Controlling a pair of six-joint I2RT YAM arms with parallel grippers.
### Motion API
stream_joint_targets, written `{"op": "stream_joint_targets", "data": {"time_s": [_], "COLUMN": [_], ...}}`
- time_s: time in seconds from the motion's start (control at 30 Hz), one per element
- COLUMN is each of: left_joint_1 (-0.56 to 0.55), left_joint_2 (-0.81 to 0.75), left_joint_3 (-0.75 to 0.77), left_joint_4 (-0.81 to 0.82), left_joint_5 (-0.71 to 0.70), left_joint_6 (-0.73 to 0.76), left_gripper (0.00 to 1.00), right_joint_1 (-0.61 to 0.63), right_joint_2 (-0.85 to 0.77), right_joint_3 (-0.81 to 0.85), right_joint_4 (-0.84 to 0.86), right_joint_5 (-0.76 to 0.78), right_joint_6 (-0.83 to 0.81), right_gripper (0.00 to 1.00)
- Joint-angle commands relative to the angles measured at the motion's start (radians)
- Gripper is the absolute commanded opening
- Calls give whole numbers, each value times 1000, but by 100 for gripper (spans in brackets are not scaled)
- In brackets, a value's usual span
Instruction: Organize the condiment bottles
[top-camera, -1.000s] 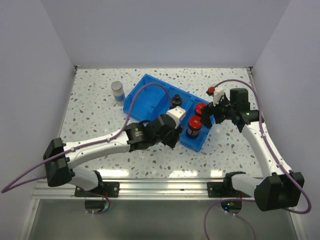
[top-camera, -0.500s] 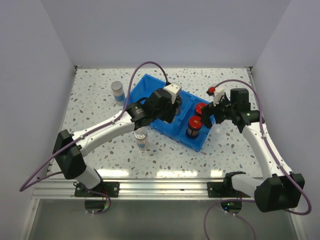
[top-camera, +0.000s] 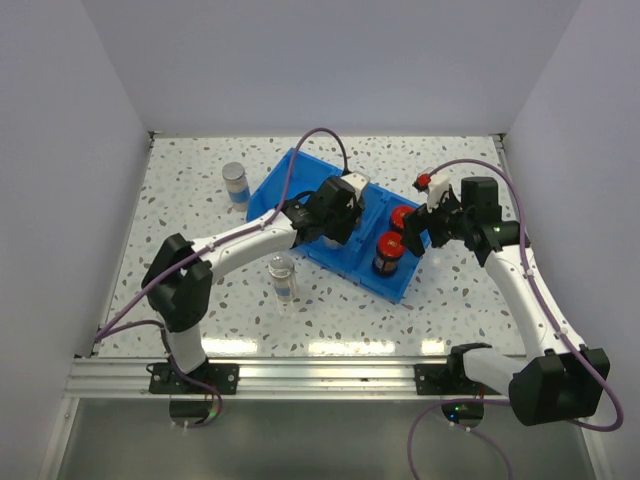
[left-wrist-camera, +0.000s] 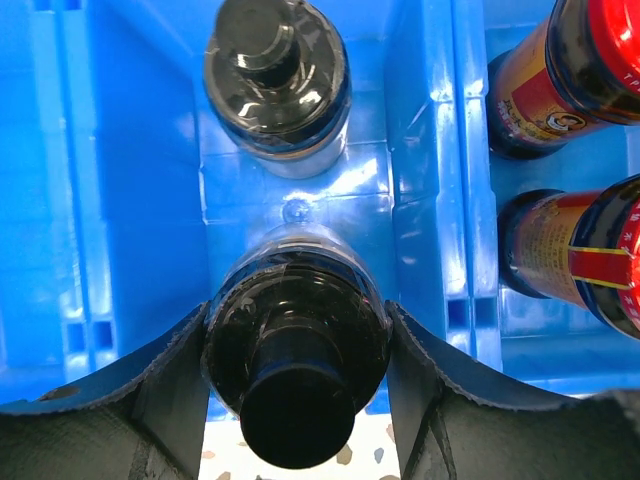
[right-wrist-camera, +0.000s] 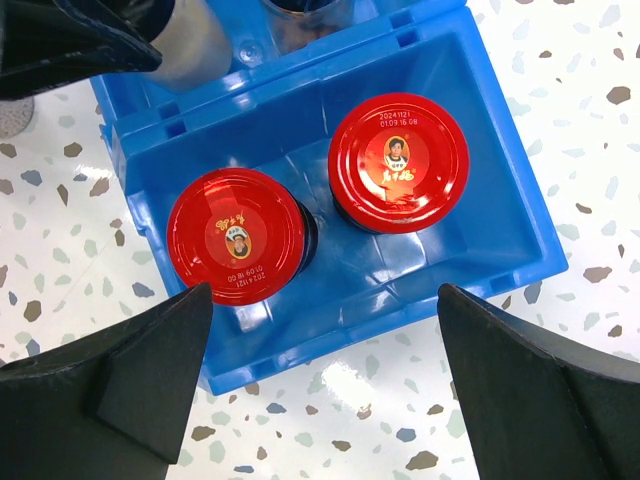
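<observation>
My left gripper (top-camera: 335, 220) (left-wrist-camera: 297, 335) is shut on a clear jar with a black shaker top (left-wrist-camera: 297, 350), held over the near edge of the blue bin's (top-camera: 285, 185) middle compartment. A second black-topped jar (left-wrist-camera: 277, 80) stands deeper in that compartment. Two dark jars with red caps (top-camera: 401, 218) (top-camera: 388, 243) stand in the right compartment, also in the right wrist view (right-wrist-camera: 399, 162) (right-wrist-camera: 237, 248). My right gripper (top-camera: 425, 228) (right-wrist-camera: 325, 370) is open and empty above that compartment's outer wall. Two clear silver-lidded jars (top-camera: 234, 183) (top-camera: 283, 278) stand on the table.
The bin's left compartment (top-camera: 300, 175) holds nothing visible. White walls enclose the speckled table (top-camera: 180, 230) on the left, far side and right. The left arm (top-camera: 240, 240) stretches across the table beside the near silver-lidded jar.
My left gripper has moved from in front of the bin down and over its middle compartment, uncovering the near silver-lidded jar on the table. The right arm has not moved.
</observation>
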Motion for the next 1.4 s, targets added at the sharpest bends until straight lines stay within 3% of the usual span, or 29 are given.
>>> {"op": "stream_joint_targets", "data": {"time_s": [0.0, 0.17, 0.2, 0.27, 0.37, 0.43, 0.73, 0.87, 1.03, 1.2, 1.37], "left_joint_1": [6, 12, 12, 12, 12, 12, 12, 12, 12, 13, 13], "left_joint_2": [3, 24, 26, 26, 14, 1, -71, -198, -397, -615, -709], "left_joint_3": [50, 28, 27, 24, 2, -6, -16, -71, -217, -397, -460], "left_joint_4": [128, 158, 160, 164, 178, 184, 172, 178, 194, 131, -118], "left_joint_5": [7, 4, 4, 1, -14, -21, -44, -60, -94, -140, -197], "left_joint_6": [20, 11, 11, 5, -5, -5, 0, 24, 32, -61, -290], "left_gripper": [13, 34, 42, 49, 68, 72, 80, 85, 98, 100, 100], "right_joint_1": [-6, -6, -6, -6, -4, -6, -6, -6, -4, -6, -4], "right_joint_2": [-21, -21, -21, -21, -19, -19, -18, -21, -25, -27, -24], "right_joint_3": [-3, -3, -3, -3, -3, -3, -4, -4, -6, -7, -9], "right_joint_4": [30, 31, 30, 30, 30, 28, 28, 26, 19, 17, 19], "right_joint_5": [-12, -12, -12, -10, -10, -10, -6, -10, -26, -24, -18], "right_joint_6": [-7, -7, -7, -9, -9, -9, -13, -22, -41, -47, -47], "right_gripper": [98, 98, 98, 98, 98, 98, 98, 98, 99, 98, 99]}}
